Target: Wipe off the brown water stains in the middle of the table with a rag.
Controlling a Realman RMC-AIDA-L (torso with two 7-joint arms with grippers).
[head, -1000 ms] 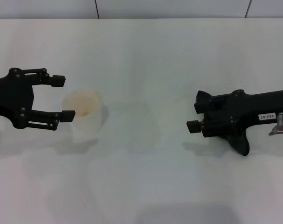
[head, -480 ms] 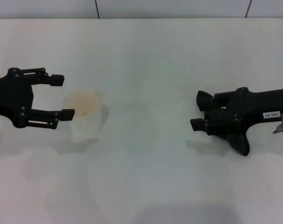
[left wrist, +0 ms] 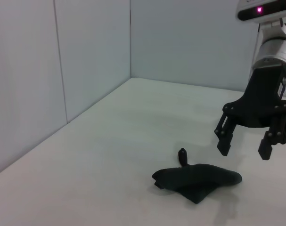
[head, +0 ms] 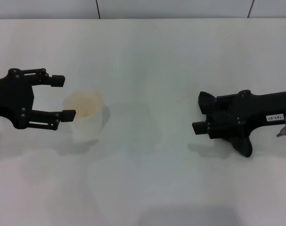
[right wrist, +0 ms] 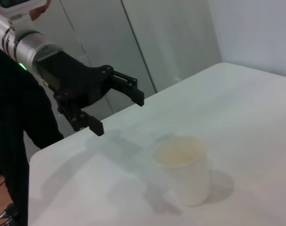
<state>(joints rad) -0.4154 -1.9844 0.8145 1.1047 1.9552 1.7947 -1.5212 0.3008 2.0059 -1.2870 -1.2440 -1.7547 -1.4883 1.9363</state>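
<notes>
Head view, table: the white table (head: pixel 147 188) shows no orange-brown blotch that I can make out in its middle; only faint pale shading there. Judged from this, the stain is either wiped already or too faint to see.
Head view, left gripper: the left gripper (head: pixel 62 97) hangs at the table's left side, fingers spread wide, empty, its tips at the near rim of a white cup (head: pixel 86 117) with a pale tan tint inside.
Head view, right gripper: the right gripper (head: pixel 200 123) is at the right side, low over the rag (head: pixel 241 143), whose black cloth sticks out beyond and below the gripper body. From here the fingers look parted, but the grip is hard to read.
Left wrist view, rag: the rag (left wrist: pixel 197 179) lies crumpled on the table, one pointed corner sticking up.
Left wrist view, right gripper: the right gripper (left wrist: pixel 244 149) hovers just above the rag, fingers parted and pointing down, not touching the cloth.
Right wrist view: the left gripper (right wrist: pixel 118 109) is wide open beside the white cup (right wrist: pixel 185 169); no stain shows on the tabletop around it.
Progress, as a judgement: the rag rests loose and well apart from the centre, and nothing brown is visible, so the wiping looks finished, with little or nothing left.
</notes>
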